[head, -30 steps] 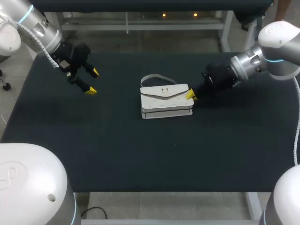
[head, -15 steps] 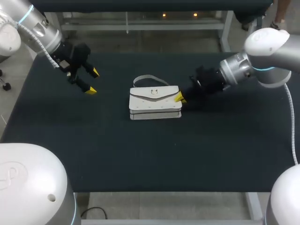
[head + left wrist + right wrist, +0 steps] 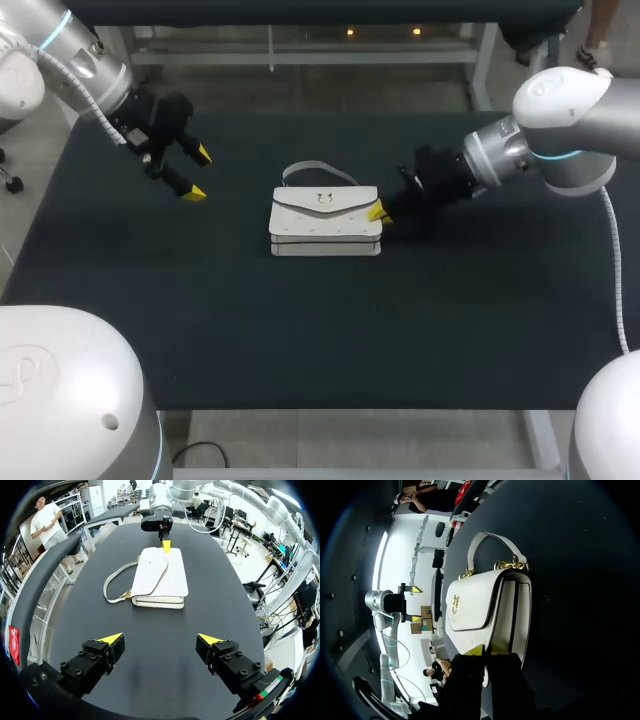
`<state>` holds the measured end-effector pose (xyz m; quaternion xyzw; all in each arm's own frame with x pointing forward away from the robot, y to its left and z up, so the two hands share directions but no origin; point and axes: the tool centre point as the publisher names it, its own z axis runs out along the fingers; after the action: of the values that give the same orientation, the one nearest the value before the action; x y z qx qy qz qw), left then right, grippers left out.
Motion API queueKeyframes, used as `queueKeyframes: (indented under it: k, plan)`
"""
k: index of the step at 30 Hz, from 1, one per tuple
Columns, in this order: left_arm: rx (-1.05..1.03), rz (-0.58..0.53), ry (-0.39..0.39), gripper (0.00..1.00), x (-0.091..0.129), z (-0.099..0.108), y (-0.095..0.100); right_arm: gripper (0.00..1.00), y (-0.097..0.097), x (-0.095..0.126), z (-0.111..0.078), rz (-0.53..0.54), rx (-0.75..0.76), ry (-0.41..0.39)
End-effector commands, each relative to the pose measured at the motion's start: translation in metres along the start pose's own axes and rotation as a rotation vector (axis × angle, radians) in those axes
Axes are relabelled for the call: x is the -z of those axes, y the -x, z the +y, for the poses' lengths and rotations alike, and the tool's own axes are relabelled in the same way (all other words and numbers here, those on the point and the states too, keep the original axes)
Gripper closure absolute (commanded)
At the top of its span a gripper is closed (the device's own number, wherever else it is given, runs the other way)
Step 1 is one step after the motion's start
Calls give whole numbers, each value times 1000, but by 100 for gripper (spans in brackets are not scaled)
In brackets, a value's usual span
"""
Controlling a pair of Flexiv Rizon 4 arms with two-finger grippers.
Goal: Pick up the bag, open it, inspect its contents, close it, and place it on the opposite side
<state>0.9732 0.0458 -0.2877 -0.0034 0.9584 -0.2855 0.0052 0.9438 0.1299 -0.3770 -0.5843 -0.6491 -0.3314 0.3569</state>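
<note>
Lying flat on counter point(image 3: 300, 330): white bag point(image 3: 325, 222). Right tool point(image 3: 378, 212) against its end, gripping it. Left tool point(image 3: 198, 172) well apart from bag, fingers spread.

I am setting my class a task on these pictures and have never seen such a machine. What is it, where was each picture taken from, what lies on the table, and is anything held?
This is a robot with two arms, each ending in two yellow-tipped jaws. One picture looks down from a fixed camera above and behind the robot; the two round ones come from cameras on its wrists. On the dark table lies one white bag, flap shut, its strap flat on the table beyond it. The left arm hangs over the table's left part, jaws open and empty. The right arm is against the bag's right end; it grips the bag.
</note>
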Motion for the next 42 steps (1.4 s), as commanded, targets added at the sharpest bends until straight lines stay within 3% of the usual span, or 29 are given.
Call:
queueKeyframes:
  k: [1, 12, 13, 14, 15, 16, 23, 29, 36, 42]
  plan:
    - [-1, -1, -2, 0, -1, 0, 0, 100, 2, -3, 2, 8, -4, -13]
    - [-1, -1, -2, 0, -1, 0, 0, 100, 2, -5, 3, 17, -10, -25]
    - [-1, -1, -2, 0, -1, 0, 0, 85, 2, -5, 3, 18, -10, -26]
    - [-1, -1, -2, 0, -1, 0, 0, 61, 3, -4, 3, 19, -11, -26]
    - [-1, -1, -2, 0, -1, 0, 0, 44, 2, -3, 2, 19, -12, -27]
    - [-1, -1, -2, 0, -1, 0, 0, 0, 2, -1, 2, 18, -12, -27]
    - [-1, -1, -2, 0, -1, 0, 0, 0, -7, 19, -4, -33, 2, -29]
    - [-1, -1, -2, 0, -1, 0, 0, 0, -27, 46, -9, -159, 63, -43]
    - [-1, -1, -2, 0, -1, 0, 0, 0, -57, 61, -11, -388, 248, -103]
    - [-1, -1, -2, 0, -1, 0, 0, 0, -73, 63, -15, -511, 413, -160]
